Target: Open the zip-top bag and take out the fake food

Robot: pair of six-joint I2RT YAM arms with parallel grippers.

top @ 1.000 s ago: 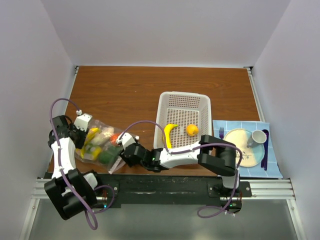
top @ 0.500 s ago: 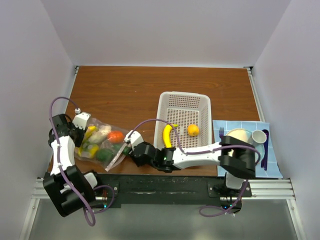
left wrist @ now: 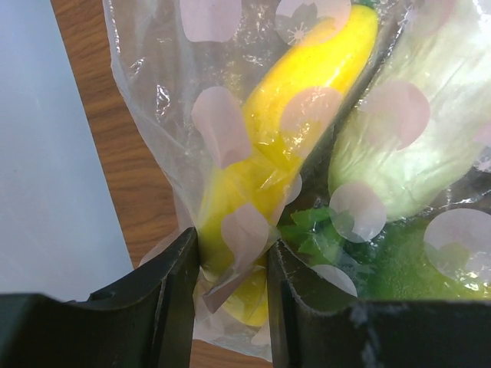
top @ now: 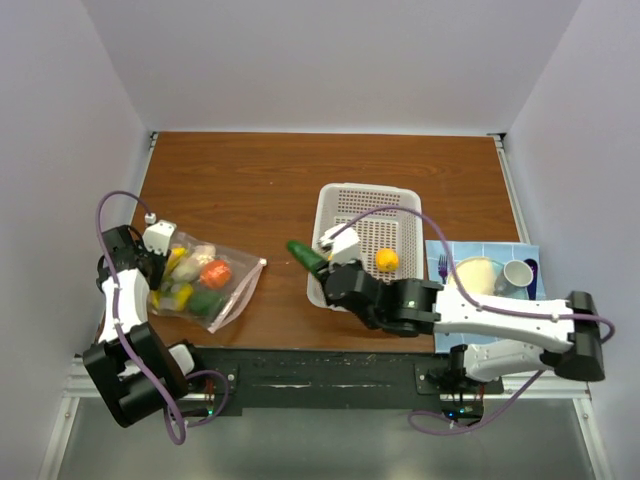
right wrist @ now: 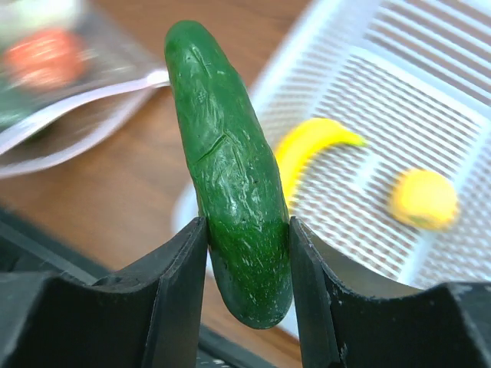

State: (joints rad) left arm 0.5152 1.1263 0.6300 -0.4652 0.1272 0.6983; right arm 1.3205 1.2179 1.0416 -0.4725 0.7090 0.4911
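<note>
Right hand (right wrist: 244, 261) gripping one cucumber (right wrist: 222, 169), left hand (left wrist: 234, 268) pinching zip-top bag (left wrist: 153, 77), two fruits (right wrist: 311, 142) in basket (right wrist: 460, 92)

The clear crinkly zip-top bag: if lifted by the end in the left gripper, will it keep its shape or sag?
Probably sag: the clear crinkly zip-top bag is thin wrinkled film lying slack on the brown wooden table. The glossy plastic food pieces inside would likely shift toward the low end. The smooth film might slip in the left gripper.

zip-top bag (left wrist: 153, 92): clear crinkly plastic, shiny
cucumber (right wrist: 230, 192): green plastic, glossy, finely pimpled
basket (top: 365, 190): white plastic, perforated, matt
table (top: 250, 180): brown wood grain, smooth
</note>
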